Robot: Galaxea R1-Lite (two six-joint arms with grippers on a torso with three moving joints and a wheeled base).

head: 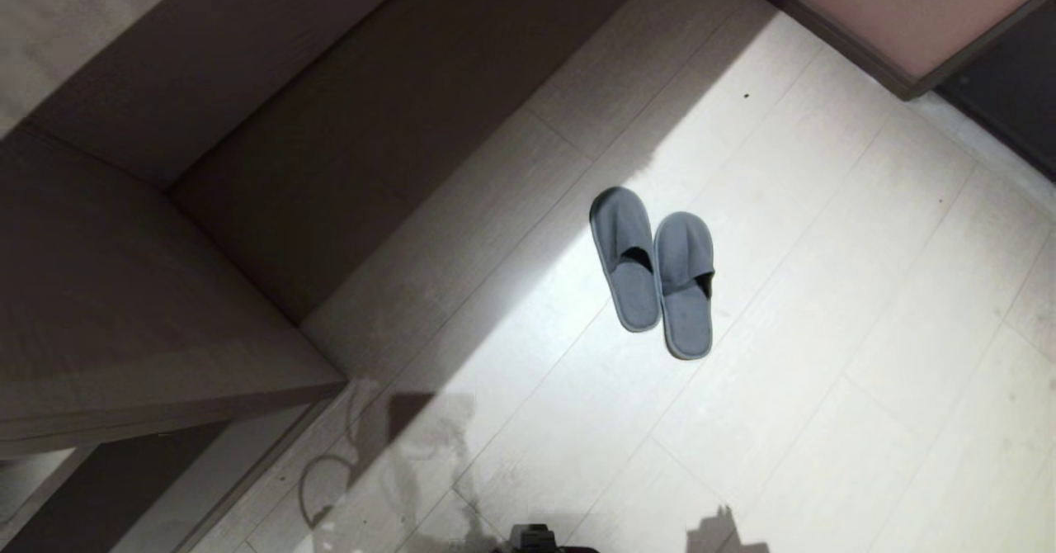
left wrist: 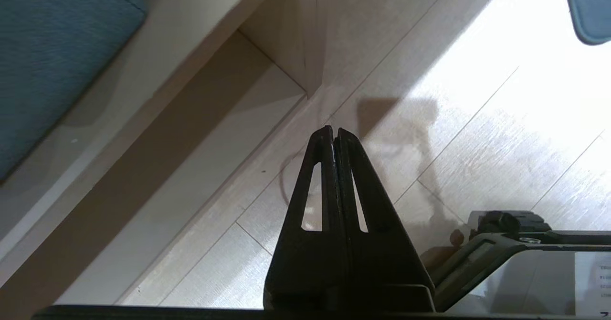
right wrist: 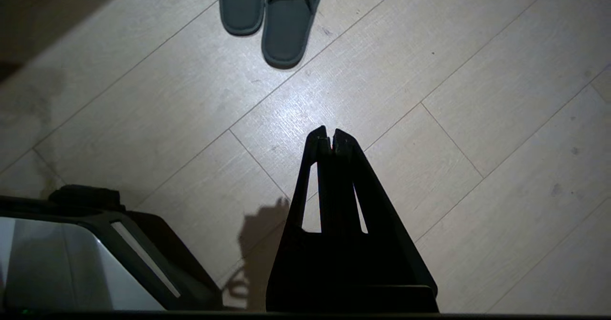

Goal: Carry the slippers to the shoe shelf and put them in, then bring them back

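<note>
Two slippers are lying side by side on the pale plank floor, soles down, inner edges touching, toes pointing away from the robot; the left one is sitting a bit further off than the right. They're resting in the bright patch of floor, just past the shadow edge running diagonally from the furniture. Open floor is stretching all round the pair, esp. to the right and toward the robot. On the left a beige-wood unit is filling the head view w/ a stepped top, its near corner jutting over the floor, a dark gap showing under it. At upper right a pinkish panel w/ a dark frame is closing off that corner. Left gripper is hanging over the floor near the unit's corner, fingers pressed together, holding nothing. Right gripper is likewise pinched closed & empty, hovering above bare planks, slippers lying well ahead of its tips
</note>
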